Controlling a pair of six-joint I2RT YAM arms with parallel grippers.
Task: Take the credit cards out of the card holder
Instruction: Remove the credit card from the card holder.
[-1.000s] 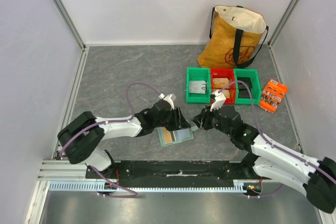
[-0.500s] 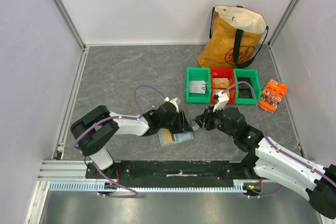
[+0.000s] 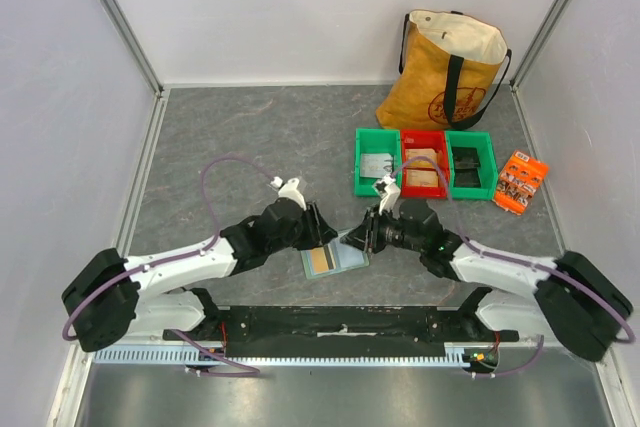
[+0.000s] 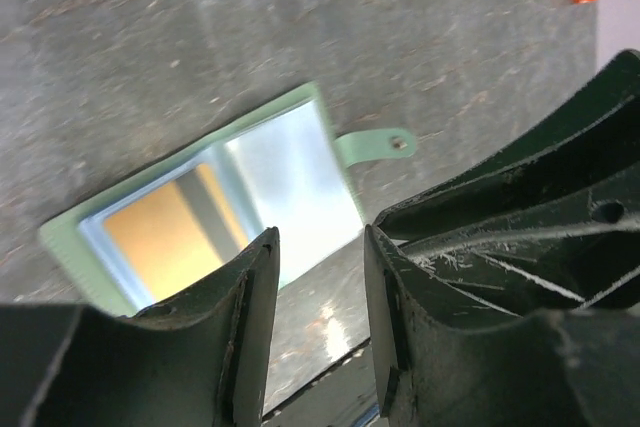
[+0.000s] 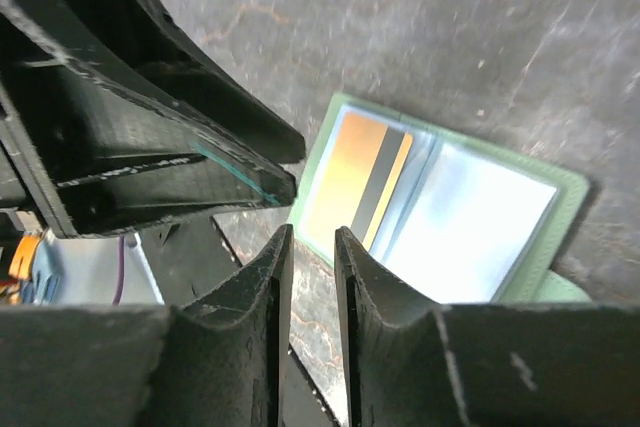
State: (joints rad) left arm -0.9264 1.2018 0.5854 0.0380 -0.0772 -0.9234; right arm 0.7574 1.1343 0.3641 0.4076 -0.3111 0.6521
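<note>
The left claw (image 3: 324, 230) hovers released just beside the card holder's (image 4: 290, 167) left half, nothing between its fingers. The holder lies open on the grey tabletop (image 3: 250, 137) with a tan-gold credit card (image 4: 160, 237) in its left pocket. The dark strip across it is its magnetic stripe. The right claw (image 5: 312, 237), narrowly parted and empty, crowds the tab (image 4: 375, 144) side. Beyond stand green and red bins (image 3: 358, 165), a tote bag (image 3: 450, 67) and an orange packet (image 3: 521, 182).

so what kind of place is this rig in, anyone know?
Probably a lab test cell, not a real workplace: plain white panel walls on an aluminium frame enclose a grey table, and staged props sit on it, a tote bag, a row of plastic bins, an open card holder.
</note>
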